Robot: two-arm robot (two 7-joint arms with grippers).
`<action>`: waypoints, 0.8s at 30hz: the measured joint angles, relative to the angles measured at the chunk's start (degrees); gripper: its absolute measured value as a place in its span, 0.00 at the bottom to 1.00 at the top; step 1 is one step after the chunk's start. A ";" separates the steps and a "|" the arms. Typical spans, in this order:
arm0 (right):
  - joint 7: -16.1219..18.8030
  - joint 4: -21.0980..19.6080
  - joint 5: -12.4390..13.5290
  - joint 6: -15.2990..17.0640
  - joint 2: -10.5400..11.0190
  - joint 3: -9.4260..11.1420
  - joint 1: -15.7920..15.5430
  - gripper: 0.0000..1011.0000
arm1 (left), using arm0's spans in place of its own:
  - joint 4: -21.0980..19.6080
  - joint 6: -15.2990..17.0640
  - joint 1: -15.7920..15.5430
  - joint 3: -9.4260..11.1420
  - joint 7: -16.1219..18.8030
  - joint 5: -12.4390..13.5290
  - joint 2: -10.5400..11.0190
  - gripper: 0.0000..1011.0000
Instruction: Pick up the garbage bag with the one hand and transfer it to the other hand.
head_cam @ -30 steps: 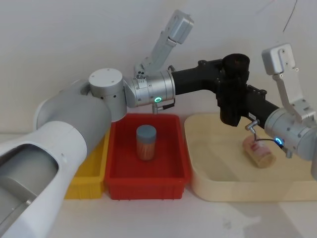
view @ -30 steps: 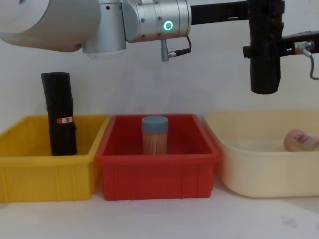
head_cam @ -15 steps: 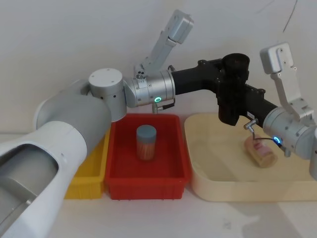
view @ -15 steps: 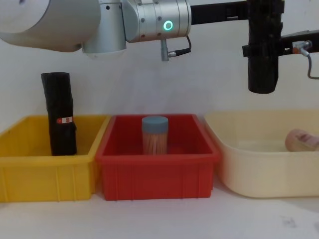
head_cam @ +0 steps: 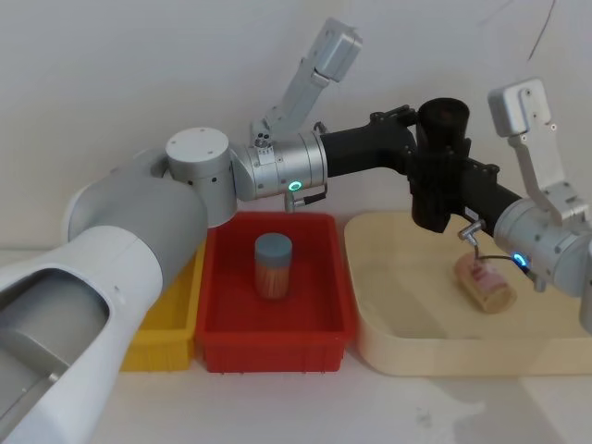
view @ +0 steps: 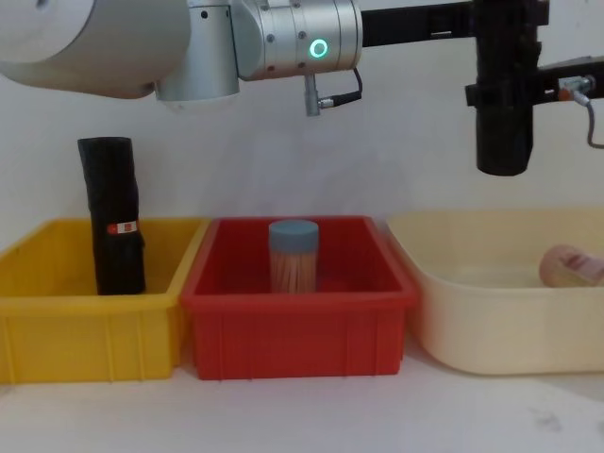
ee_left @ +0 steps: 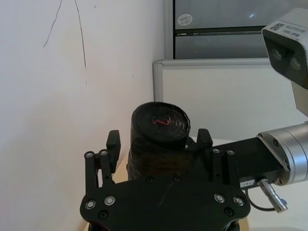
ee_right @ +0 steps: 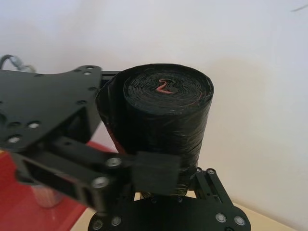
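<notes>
The garbage bag (head_cam: 442, 157) (view: 505, 104), a tall black wrinkled roll, hangs upright in the air above the back left of the cream tray (head_cam: 388, 347). My left gripper (head_cam: 427, 153), on the green-ringed arm, reaches in from the left and is opening around the roll's upper part (ee_left: 159, 130). My right gripper (head_cam: 446, 199) (view: 500, 92), on the blue-ringed arm, comes in from the right and is closed on the roll lower down. In the right wrist view one left fingertip pad (ee_right: 156, 173) is in front of the roll (ee_right: 163, 115).
A red bin (head_cam: 217, 347) holds a blue-lidded jar of sticks (head_cam: 273, 264). To its left, the yellow bin (view: 57, 326) holds a black roll with a white-and-red label (view: 113, 226). A tan cylinder (head_cam: 481, 285) lies in the cream tray.
The garbage bag and the right gripper have shifted slightly, first left, then back right. The left gripper is letting go.
</notes>
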 joint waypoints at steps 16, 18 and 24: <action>-6.08 -1.90 -1.99 3.04 1.08 4.30 -2.03 0.48 | 0.00 0.00 0.00 0.00 0.01 0.00 0.00 0.99; -6.41 -1.96 -2.10 3.21 1.12 4.46 -2.10 0.52 | 0.00 0.00 0.00 0.00 0.01 0.00 0.00 0.99; -9.15 -2.72 -2.97 4.77 1.64 6.55 -3.05 0.69 | 0.00 0.00 0.00 0.00 0.01 0.00 0.00 0.99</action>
